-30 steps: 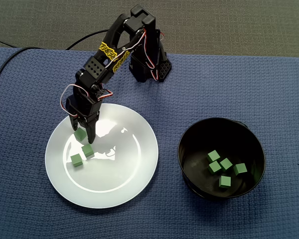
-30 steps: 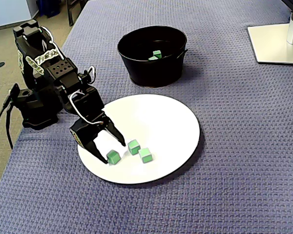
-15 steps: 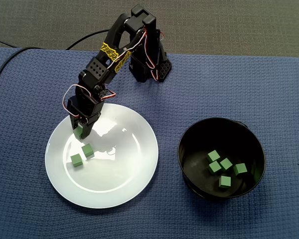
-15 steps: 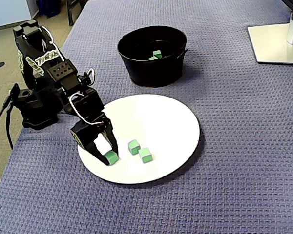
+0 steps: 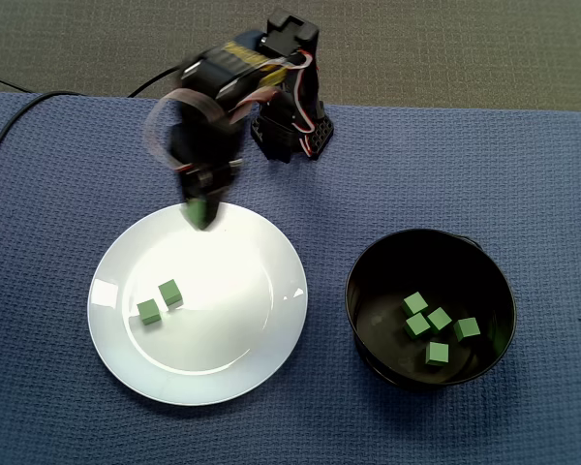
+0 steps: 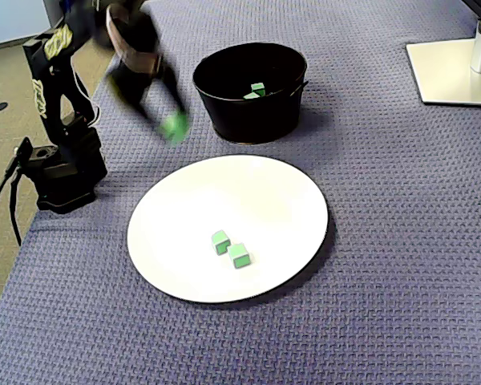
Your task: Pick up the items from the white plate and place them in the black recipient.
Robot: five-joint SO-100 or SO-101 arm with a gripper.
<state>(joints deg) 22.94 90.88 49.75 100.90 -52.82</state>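
The gripper (image 5: 201,209) is hanging in the air over the upper rim of the white plate (image 5: 223,373) in a fixed view. In the other fixed view it (image 6: 174,127) is showing above the cloth beyond the plate's (image 6: 264,180) far left edge. Blur is smearing the whole arm, yet the jaws are plainly pinching one green cube (image 5: 199,215) at their tips, and the cube (image 6: 175,127) is sitting clear of the plate's surface. Two more cubes are lying on the plate left of its centre, one (image 5: 170,293) just beside the other (image 5: 149,311), nearly touching; in the other fixed view the same pair (image 6: 220,241) (image 6: 240,256) is resting near the plate's middle. The black bowl (image 5: 363,276) is standing right of the plate, close to it but apart, and is holding five green cubes (image 5: 438,320) on its floor. Only a couple of these (image 6: 258,89) are peeking over the bowl's wall (image 6: 240,116) beyond the plate. The arm's base (image 5: 290,131) is sitting above the plate on the blue cloth (image 5: 484,165).
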